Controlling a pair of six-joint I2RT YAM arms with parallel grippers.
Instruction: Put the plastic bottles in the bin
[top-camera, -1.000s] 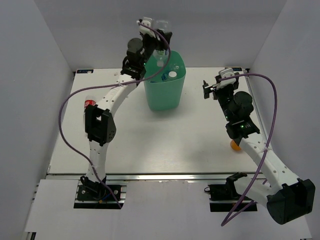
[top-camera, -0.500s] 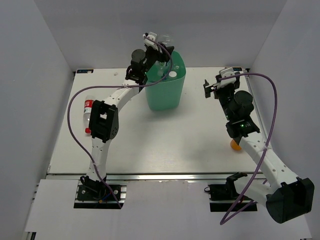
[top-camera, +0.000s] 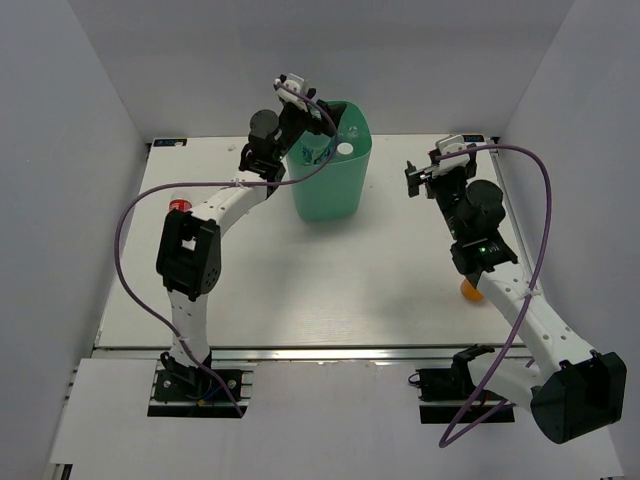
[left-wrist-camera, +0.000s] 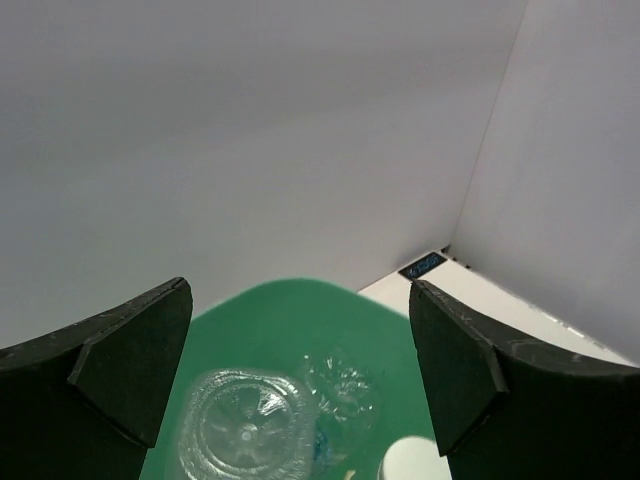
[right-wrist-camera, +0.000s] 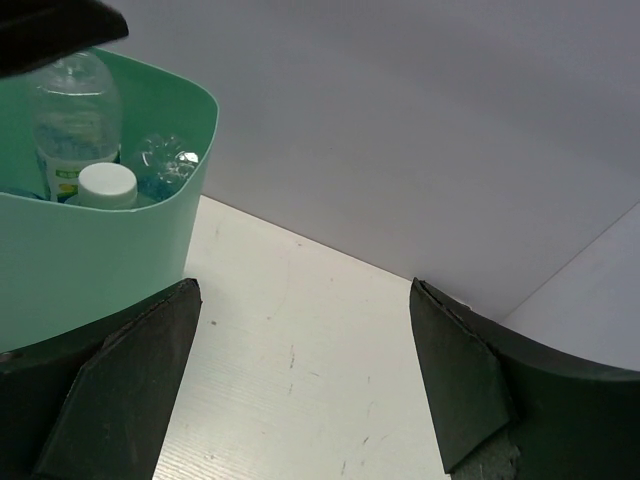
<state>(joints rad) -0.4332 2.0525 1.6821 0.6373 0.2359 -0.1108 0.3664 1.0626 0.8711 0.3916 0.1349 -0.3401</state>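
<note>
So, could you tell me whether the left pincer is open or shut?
Open: the left wrist view shows the left pincer, fingers wide apart above the bin, nothing between them.

A white table (top-camera: 330, 290) with a faintly scuffed top stood boxed in by plain pale-grey panels: a back wall (top-camera: 430, 60), a left wall (top-camera: 60, 200) and a right wall (top-camera: 590, 180). A metal rail (top-camera: 330, 353) ran along its near edge. The light was soft and even.

Left claw (left-wrist-camera: 300, 355) raised and spread wide, right claw (right-wrist-camera: 300, 385) spread wide, empty
</note>
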